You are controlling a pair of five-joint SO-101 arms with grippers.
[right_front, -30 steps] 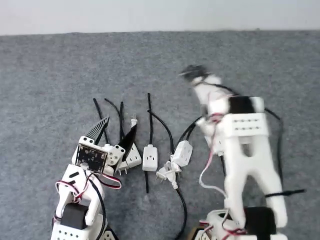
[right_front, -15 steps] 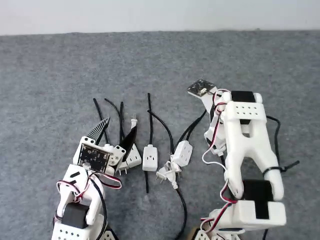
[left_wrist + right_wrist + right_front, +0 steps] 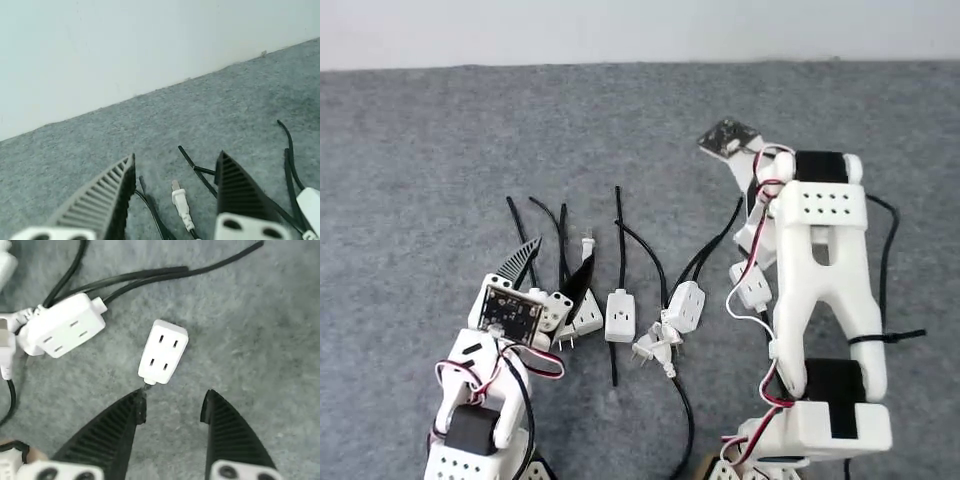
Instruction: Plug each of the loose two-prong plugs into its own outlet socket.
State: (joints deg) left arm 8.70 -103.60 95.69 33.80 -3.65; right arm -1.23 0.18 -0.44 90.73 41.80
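Right end effector [image 3: 173, 404] (jaws apart) pulled back near 1 socket [image 3: 163, 352].

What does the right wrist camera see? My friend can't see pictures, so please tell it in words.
An open end effector points at a small white outlet block lying sockets-up on grey carpet. Next to it lies a second white outlet block, with black cords running away from it.
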